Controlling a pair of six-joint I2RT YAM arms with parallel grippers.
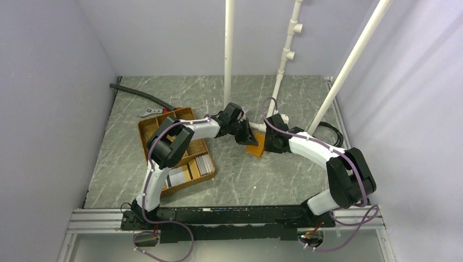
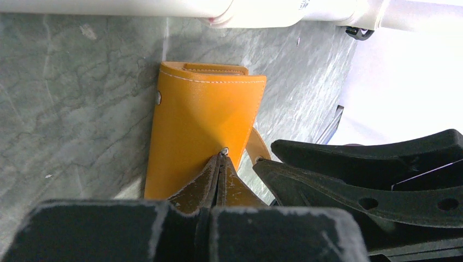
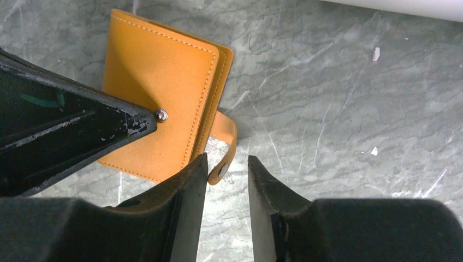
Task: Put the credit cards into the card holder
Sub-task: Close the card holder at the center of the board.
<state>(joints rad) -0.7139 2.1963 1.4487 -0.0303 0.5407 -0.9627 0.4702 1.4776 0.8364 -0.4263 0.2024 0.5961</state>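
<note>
The orange-tan card holder [image 1: 255, 148] lies closed on the marble table between both grippers. In the left wrist view, my left gripper [image 2: 223, 156] is shut, its tips pressing down on the holder [image 2: 202, 120] at its snap stud. In the right wrist view, my right gripper [image 3: 226, 162] is open at the holder's [image 3: 158, 82] edge, with the loose strap [image 3: 225, 143] and its snap hanging between the fingertips. The left gripper's fingers [image 3: 71, 131] come in from the left. The credit cards [image 1: 203, 164] lie in the brown tray, far from both grippers.
The brown woven divided tray [image 1: 148, 126] stands left of the holder, under the left arm. White pipes [image 1: 229, 54] rise behind the grippers. A black hose [image 1: 139, 94] and a small tool [image 1: 149, 112] lie at the back left. Walls close both sides.
</note>
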